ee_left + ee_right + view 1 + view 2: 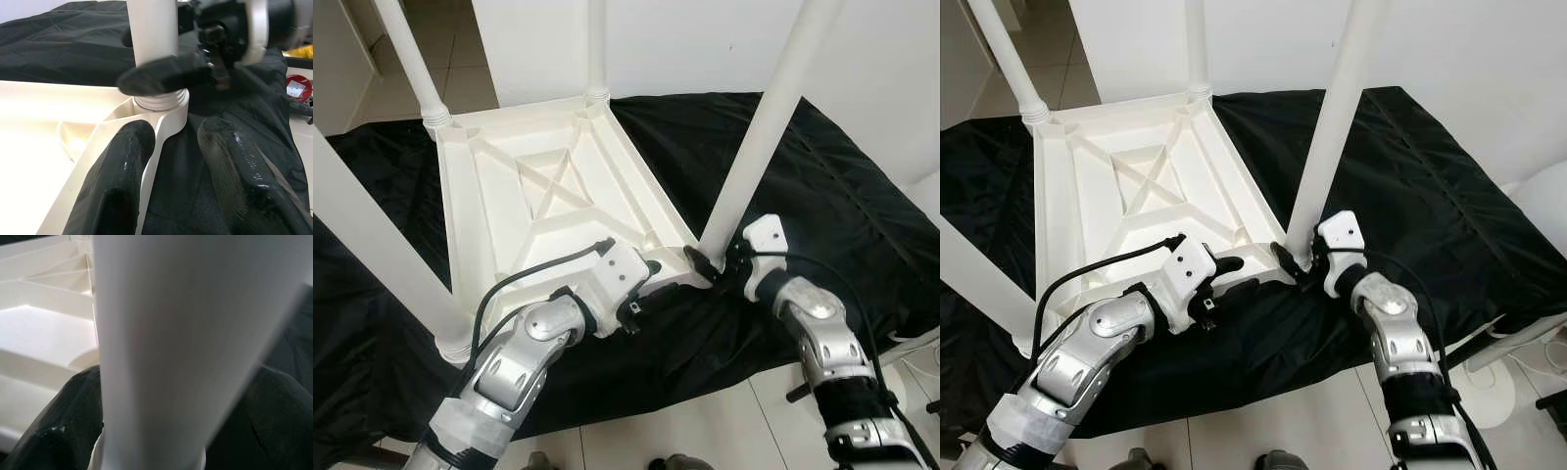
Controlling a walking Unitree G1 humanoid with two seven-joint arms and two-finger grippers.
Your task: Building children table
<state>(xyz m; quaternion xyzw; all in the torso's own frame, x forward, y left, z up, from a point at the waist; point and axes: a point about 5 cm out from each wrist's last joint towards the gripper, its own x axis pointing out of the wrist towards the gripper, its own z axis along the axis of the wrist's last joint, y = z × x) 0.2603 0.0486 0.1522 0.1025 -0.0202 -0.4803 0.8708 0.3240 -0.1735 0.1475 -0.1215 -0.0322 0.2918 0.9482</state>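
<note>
A white plastic children's table (pixel 470 225) lies upside down on a black cloth (pixel 832 186), with its four legs standing up. My right gripper (pixel 710 260) is at the near-right corner, open around the base of that table leg (pixel 769 117); in the right wrist view the leg (pixel 166 333) fills the space between the two black fingers (pixel 73 406). My left gripper (pixel 658 281) is just left of that corner, open and low. Its fingers (pixel 122 166) straddle the table's near rim (pixel 168 122), one inside and one outside over the cloth.
Three other legs rise at the near left (pixel 372 245), far left (pixel 411 59) and far middle (pixel 596 49). A white wall stands behind. Tiled floor (pixel 705 431) runs along the cloth's near edge, with a round white base (pixel 1489 377) and a cable at right.
</note>
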